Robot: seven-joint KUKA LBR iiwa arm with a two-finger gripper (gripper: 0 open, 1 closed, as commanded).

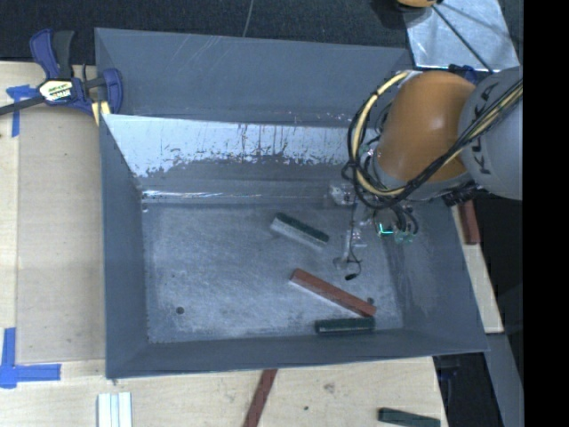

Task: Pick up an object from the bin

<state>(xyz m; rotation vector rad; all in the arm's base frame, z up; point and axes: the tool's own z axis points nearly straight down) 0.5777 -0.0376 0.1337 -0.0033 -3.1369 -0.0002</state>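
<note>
My gripper (352, 254) hangs low over the right part of the bin floor, under the orange-covered wrist. Just below and left of it lies a long reddish-brown flat stick (332, 293), slanting down to the right; the gripper's tip is close above the stick's upper side, and I cannot tell whether they touch. A short grey and dark bar (300, 229) lies to the gripper's left, apart from it. A dark green bar (345, 326) rests along the bin's front wall, below the stick's right end.
A small dark speck (180, 310) sits on the floor at the front left. The bin's right wall rises close beside the gripper. The left half of the floor holds nothing else.
</note>
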